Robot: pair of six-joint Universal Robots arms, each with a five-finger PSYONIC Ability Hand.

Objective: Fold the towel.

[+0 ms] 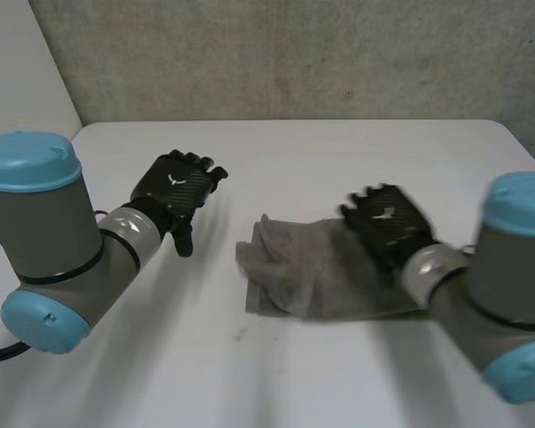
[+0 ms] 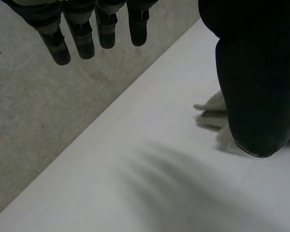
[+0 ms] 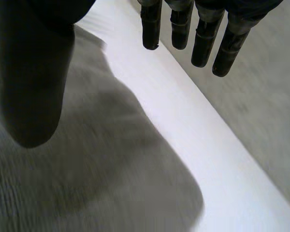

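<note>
Towel (image 1: 314, 275) rumpled on table (image 1: 339, 152), both hands spread & empty.
We see left hand (image 1: 173, 191) well apart from towel, right hand (image 1: 389, 223) above it, prob. not touching; a one-sided grab could bunch it w/o folding.

grey towel (image 1: 325, 267), white table (image 1: 250, 374), black hands, light-blue arm caps.

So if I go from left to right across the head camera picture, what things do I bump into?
Grey left arm with light-blue caps → black left hand, open above the white table → crumpled grey cloth towel → black right hand, open over the towel's right part → grey right arm with light-blue caps.
</note>
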